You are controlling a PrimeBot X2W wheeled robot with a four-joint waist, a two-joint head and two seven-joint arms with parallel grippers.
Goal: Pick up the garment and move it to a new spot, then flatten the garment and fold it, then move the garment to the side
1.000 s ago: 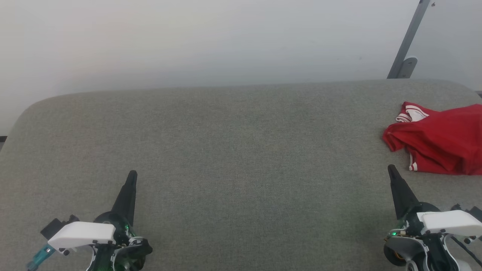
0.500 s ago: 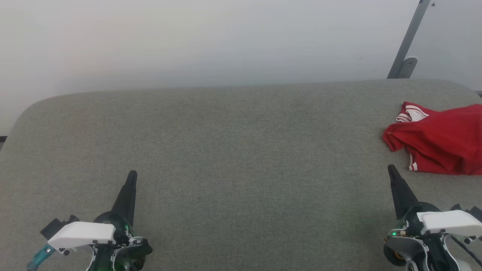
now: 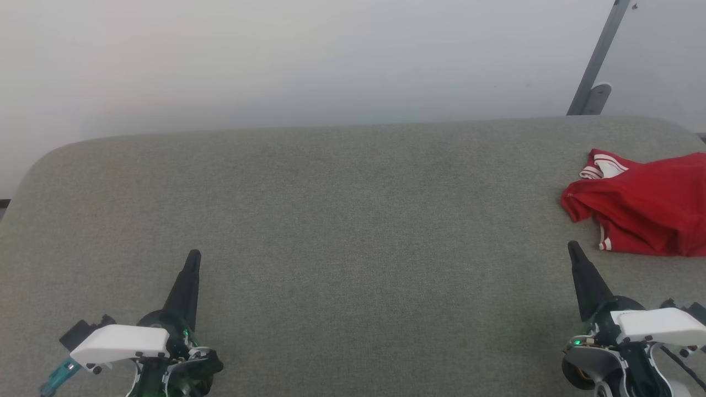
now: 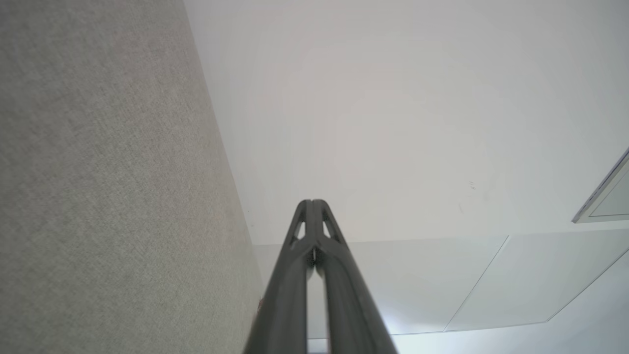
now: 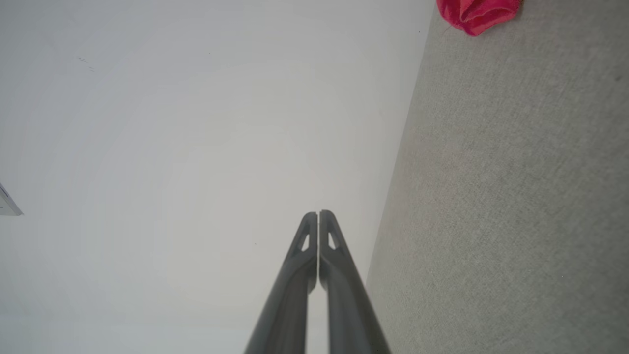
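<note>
We judge the garment [image 3: 642,212] light, soft and floppy; we would pinch its bunched near edge; left gripper [image 3: 192,258] and right gripper [image 3: 572,247] both sit pressed together, empty.

Head overhead; wrist cameras low along surface [image 4: 98,196]

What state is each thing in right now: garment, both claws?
garment: bunched up, not spread flat, lying at the right side of the grey padded surface, partly cut off by the head view's edge, not gripped.
left claw: shut, empty, at the near left.
right claw: shut, empty, close to the garment but apart from it.
</note>
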